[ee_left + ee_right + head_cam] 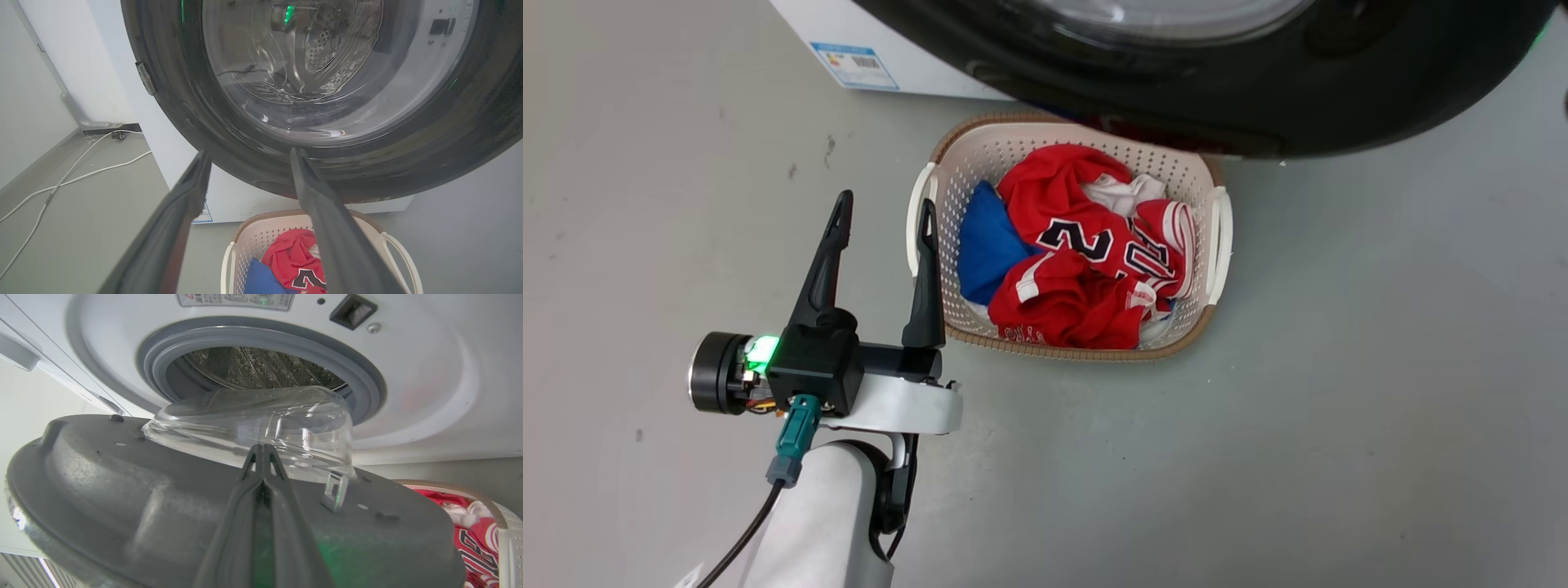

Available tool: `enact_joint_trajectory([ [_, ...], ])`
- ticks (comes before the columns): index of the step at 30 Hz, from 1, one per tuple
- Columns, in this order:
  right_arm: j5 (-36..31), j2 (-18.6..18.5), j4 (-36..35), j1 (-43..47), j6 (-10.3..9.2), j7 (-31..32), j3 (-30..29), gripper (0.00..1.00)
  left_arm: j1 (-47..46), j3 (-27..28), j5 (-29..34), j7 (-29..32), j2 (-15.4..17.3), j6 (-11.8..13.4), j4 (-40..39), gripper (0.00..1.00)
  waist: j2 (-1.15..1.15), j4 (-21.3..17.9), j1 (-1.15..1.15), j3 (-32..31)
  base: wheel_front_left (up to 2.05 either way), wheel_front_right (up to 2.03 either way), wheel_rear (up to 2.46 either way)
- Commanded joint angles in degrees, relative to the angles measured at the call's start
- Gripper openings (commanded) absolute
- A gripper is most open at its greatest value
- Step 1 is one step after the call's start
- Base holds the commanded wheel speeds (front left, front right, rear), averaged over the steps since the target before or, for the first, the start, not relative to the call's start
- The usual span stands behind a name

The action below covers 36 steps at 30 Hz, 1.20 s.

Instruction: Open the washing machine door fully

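Holding the right pincer (261,448) behind the washing machine door (102,490), fingers drawn together tip to tip, pointing at the foot of the glass bowl (253,420) just beside the latch hook (335,490); not being able to tell whether touching the grey inner face. Finding the door part-open, standing off the washing machine (429,396) at an angle with a gap onto the gasket (363,379) and drum (253,367), and judging the right arm the nearer one, sitting on the side suited to pushing outward, away from the opening. Hanging the left pincer (886,204), fingers apart with nothing between, just beside the laundry basket (1219,237), aiming up at the door's glossy outer face. Reading the inner face and latch from the right wrist view, the bulging glass from the left wrist view, and the black rim overhanging the basket's far end from the head view.
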Motion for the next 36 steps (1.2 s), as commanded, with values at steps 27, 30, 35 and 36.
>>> enact_joint_trajectory([
  [27, 3.4, 6.5, -21.6, 27.9, 0.02, 7.8, 11.4, 0.00, 7.2, 2.8, 1.2, -0.2, 0.1, -0.5, 0.7, 1.00, 0.00, -1.7, 0.00, -10.7, 0.00, 0.00, 0.00],
  [30, 3.2, 7.9, -22.9, 29.2, 0.02, 8.1, 13.2, 0.00, 7.6, 2.8, 1.1, -0.2, 0.1, -0.5, 0.7, 1.00, 0.00, -1.5, 0.00, -11.4, 0.00, 0.00, 0.00],
  [35, 2.8, 10.4, -23.0, 29.8, 0.02, 8.5, 16.4, 0.00, 8.1, 2.7, 0.9, -0.2, 0.0, -0.2, 0.7, 1.00, 0.00, -0.8, 0.00, -12.3, 0.00, 0.00, 0.00],
  [36, 2.8, 11.0, -22.8, 29.8, 0.02, 8.6, 16.9, 0.00, 8.1, 2.6, 0.9, -0.2, 0.0, -0.2, 0.7, 1.00, 0.00, -0.6, 0.00, -12.4, 0.00, 0.00, 0.00],
])
